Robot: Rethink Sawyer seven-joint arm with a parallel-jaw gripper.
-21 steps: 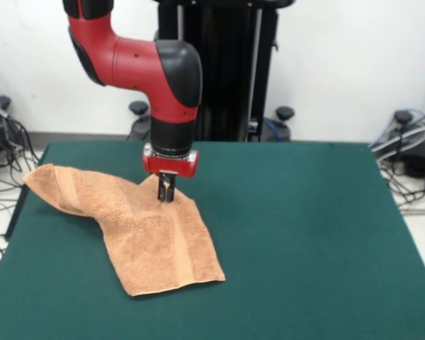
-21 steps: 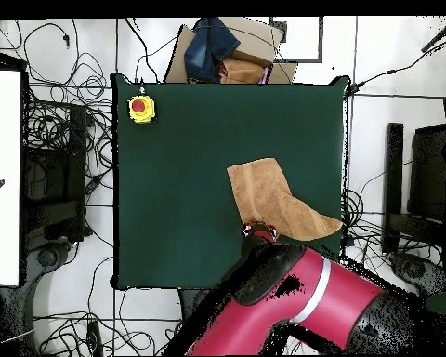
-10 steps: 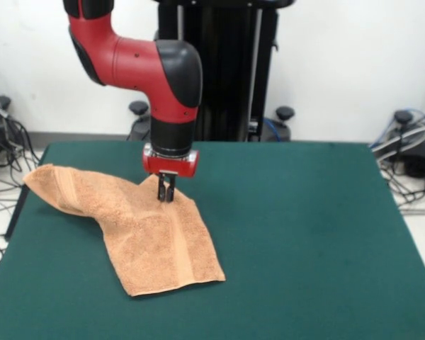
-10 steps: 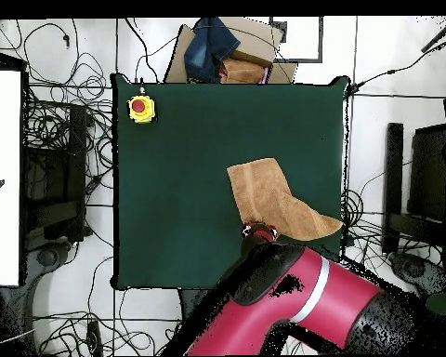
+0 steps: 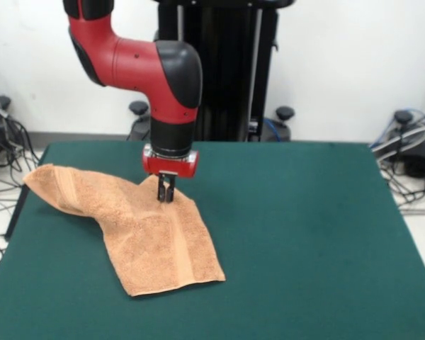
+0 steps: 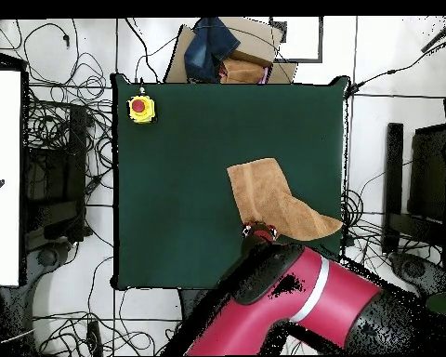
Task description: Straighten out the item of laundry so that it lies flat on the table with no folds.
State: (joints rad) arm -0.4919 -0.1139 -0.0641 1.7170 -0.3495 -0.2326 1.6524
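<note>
Surveying largest first, we note the big rectangular table with its dark green felt-like top (image 5: 304, 234), mostly bare. On its left part in the front view lies the small peach-orange terry-cloth towel (image 5: 152, 241), bent into an elbow: one end reaches the table's left edge, the other spreads toward the camera, one band stripe showing on each part. We judge it folded over itself at the bend, so flattening is largely undone. The red and black arm's gripper (image 5: 166, 193) stands at that bend, fingers close together, seemingly pinching a raised peak of cloth.
</note>
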